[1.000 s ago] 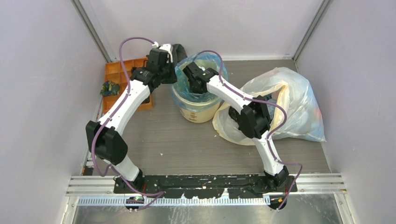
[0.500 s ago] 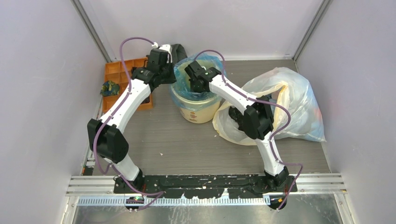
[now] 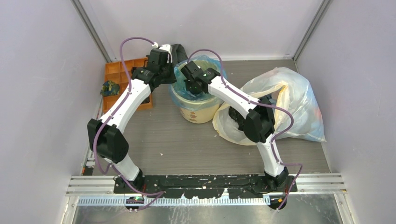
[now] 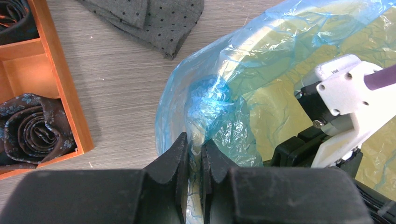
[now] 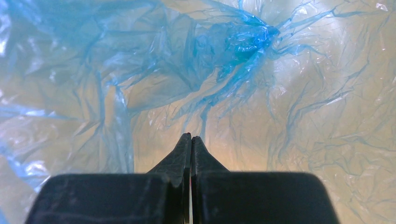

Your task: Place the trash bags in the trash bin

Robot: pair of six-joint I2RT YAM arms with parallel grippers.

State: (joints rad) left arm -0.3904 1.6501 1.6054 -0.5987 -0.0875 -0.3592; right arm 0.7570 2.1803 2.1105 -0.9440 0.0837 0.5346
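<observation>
The light-blue trash bag (image 3: 208,62) lines the cream-yellow trash bin (image 3: 198,112) at the back middle of the table, its edge draped over the rim. My left gripper (image 3: 172,78) is at the bin's left rim and shut on a fold of the bag (image 4: 219,116); in the left wrist view (image 4: 195,142) the film sits pinched between the jaws. My right gripper (image 3: 190,87) reaches down inside the bin. In the right wrist view (image 5: 191,136) it is shut and empty, tips just above the bag's crinkled bottom (image 5: 243,42).
An orange compartment tray (image 3: 122,79) with a rolled dark patterned cloth (image 4: 32,128) stands left of the bin. A grey dotted cloth (image 4: 149,18) lies behind the bin. A large whitish sack with yellow patches (image 3: 289,102) lies to the right. Walls enclose three sides.
My right gripper has shifted a little to the left and farther back inside the bin. My left arm holds the bag's edge in the same place.
</observation>
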